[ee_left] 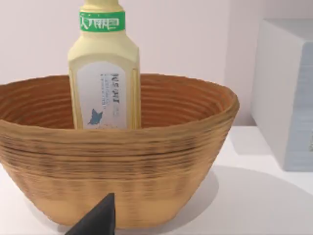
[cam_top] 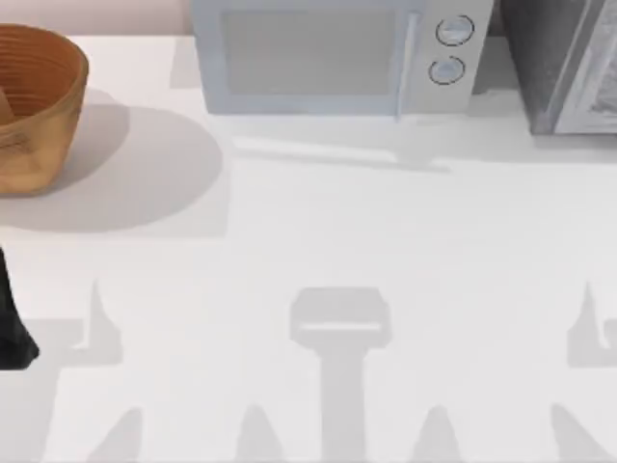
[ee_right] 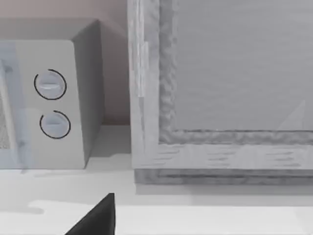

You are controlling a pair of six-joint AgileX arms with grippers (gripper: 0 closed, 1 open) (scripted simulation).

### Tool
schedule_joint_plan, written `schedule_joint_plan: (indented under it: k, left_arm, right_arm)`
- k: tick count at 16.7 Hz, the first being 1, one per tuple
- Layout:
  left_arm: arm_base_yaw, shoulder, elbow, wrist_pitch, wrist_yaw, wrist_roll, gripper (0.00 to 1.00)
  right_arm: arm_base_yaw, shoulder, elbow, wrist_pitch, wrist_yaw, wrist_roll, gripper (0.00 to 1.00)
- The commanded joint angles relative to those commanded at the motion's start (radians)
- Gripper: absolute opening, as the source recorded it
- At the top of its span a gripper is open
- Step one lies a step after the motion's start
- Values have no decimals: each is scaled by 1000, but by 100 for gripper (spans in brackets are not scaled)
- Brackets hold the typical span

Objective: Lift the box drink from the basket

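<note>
box drink (ee_left: pixel 104 81) upright inside basket (ee_left: pixel 117 169) at table's far left, left gripper (ee_left: pixel 98 220) just short of basket's near wall, drink beyond it untouched, finger spread can't tell, right gripper (ee_right: pixel 95 218) facing grey box, holding nothing visible

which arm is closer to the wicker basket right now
Left. The left arm sits at the table's left edge, just in front of the basket; the right gripper's finger faces the grey box, far right.
</note>
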Motion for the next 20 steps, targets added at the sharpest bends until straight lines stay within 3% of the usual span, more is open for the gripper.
schedule_joint_plan:
  k: [7, 20]
  left_arm:
    - [20, 147, 49, 92, 22, -2, 100]
    - [156, 1176, 423, 761, 175, 8, 100]
  right_arm:
    - [0, 0, 0, 0, 0, 0, 100]
    - [0, 0, 0, 0, 0, 0, 100]
